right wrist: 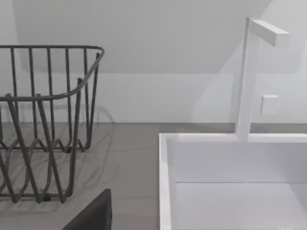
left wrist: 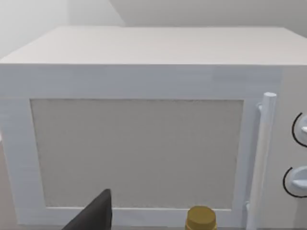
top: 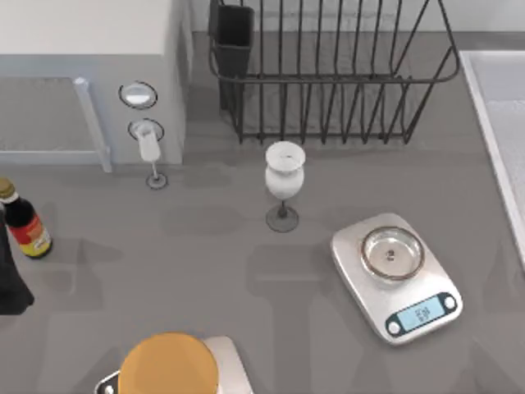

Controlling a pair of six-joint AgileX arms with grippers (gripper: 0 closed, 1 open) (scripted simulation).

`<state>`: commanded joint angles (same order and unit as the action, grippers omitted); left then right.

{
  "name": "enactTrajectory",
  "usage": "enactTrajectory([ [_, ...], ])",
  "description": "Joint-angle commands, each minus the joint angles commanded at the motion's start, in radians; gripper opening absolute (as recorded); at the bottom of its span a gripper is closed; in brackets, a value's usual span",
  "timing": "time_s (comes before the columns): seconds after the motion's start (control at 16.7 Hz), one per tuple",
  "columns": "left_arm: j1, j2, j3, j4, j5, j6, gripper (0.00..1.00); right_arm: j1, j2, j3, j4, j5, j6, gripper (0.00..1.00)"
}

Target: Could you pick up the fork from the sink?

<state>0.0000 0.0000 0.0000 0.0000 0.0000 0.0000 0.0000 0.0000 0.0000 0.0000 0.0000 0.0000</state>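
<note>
- The sink [top: 492, 107] lies along the worktop's [top: 205, 246] right edge, at about 2 o'clock in the top view; from the right wrist view its pale basin [right wrist: 230, 191] sits beside a white faucet [right wrist: 247, 76].
- The fork cannot be made out in any view.
- The black wire dish rack [top: 328, 74] stands at 12 o'clock, touching nothing in front of it.
- A white wine glass [top: 284, 176] stands near the centre, with a silver kitchen scale [top: 395, 275] at 4 o'clock.
- The microwave [top: 82, 74] fills 10 o'clock; a sauce bottle [top: 25, 222] stands at 9 o'clock.
- An orange round object [top: 168, 365] sits at 7 o'clock.
- Whether the fingers of either arm are open or closed cannot be told.
</note>
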Motion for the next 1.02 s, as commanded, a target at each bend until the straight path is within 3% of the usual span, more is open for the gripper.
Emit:
enactTrajectory([
  [0.24, 0.0, 0.0, 0.0, 0.0, 0.0, 0.0, 1.0, -0.011, 0.061, 0.06, -0.041, 0.0, -0.011, 1.0],
  [0.48, 0.0, 0.0, 0.0, 0.0, 0.0, 0.0, 1.0, -0.05, 0.289, 0.28, -0.182, 0.001, -0.046, 1.0],
  [1.02, 0.0, 0.0, 0.0, 0.0, 0.0, 0.0, 1.0, -0.184, 1.253, 1.102, -0.674, 0.003, -0.172, 1.0],
])
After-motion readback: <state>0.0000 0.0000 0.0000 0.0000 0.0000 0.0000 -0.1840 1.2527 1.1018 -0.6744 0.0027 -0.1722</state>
